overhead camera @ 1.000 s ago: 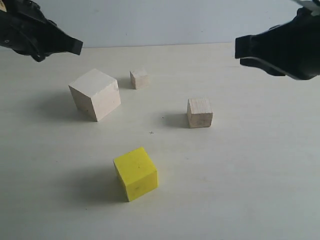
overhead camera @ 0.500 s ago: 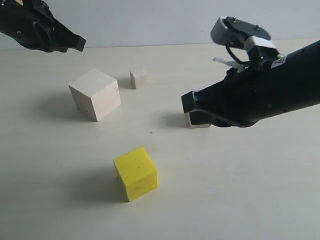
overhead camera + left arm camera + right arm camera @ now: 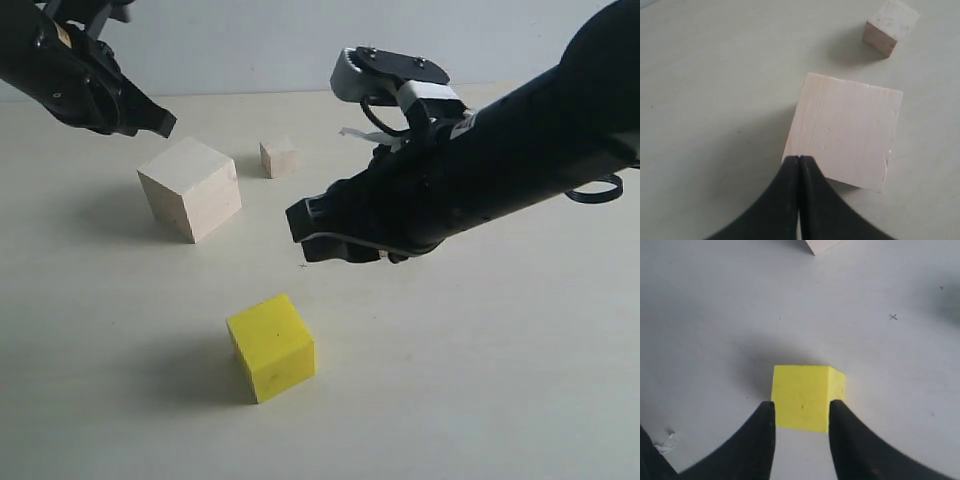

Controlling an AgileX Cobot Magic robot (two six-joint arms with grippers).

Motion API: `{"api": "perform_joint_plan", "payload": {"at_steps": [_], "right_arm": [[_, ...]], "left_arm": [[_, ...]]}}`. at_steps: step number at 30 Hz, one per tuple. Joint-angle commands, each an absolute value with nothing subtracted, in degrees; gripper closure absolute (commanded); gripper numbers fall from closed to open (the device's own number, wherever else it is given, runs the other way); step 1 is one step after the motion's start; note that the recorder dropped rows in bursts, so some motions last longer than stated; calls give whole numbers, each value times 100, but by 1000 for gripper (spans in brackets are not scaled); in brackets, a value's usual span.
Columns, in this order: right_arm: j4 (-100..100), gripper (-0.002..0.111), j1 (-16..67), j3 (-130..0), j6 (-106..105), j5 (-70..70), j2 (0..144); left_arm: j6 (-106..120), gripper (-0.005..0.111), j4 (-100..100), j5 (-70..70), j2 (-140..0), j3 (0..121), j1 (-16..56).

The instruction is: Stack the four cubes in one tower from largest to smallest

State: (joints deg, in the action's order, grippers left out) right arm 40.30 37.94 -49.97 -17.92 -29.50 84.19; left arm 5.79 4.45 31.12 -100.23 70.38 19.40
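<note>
Yellow cube (image 3: 807, 397) is my pick-up target: right gripper (image 3: 801, 410) hovers above, jaws parted, empty; next I lower and close

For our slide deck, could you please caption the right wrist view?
Open right gripper, fingers framing the yellow cube on the table.

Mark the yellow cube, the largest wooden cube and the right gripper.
yellow cube (image 3: 270, 335), exterior view, top face.
largest wooden cube (image 3: 188, 170), exterior view, top face.
right gripper (image 3: 300, 234), exterior view, between its fingers.
</note>
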Motion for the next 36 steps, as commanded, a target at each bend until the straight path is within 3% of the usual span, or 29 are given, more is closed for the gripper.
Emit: {"api": "perform_joint_plan", "payload": {"at_steps": [1, 5, 16, 22, 36], "right_arm": [[4030, 55, 3803, -5093, -1853, -3060, 8493], [4037, 40, 3803, -5115, -1853, -3111, 8787], [3542, 39, 4489, -5956, -1292, -3553, 9663], [2046, 39, 4535, -6631, -59, -4087, 9900], [1903, 39, 4535, -7012, 68, -4453, 10200]], "left_arm": [[643, 107, 477, 3030, -10148, 7075, 1926], [643, 107, 477, 3093, -10197, 7075, 1926], [579, 107, 477, 3157, -10197, 7075, 1926], [579, 107, 477, 3187, -10197, 7075, 1926], [579, 107, 654, 2577, -10386, 7089, 1555]]}}
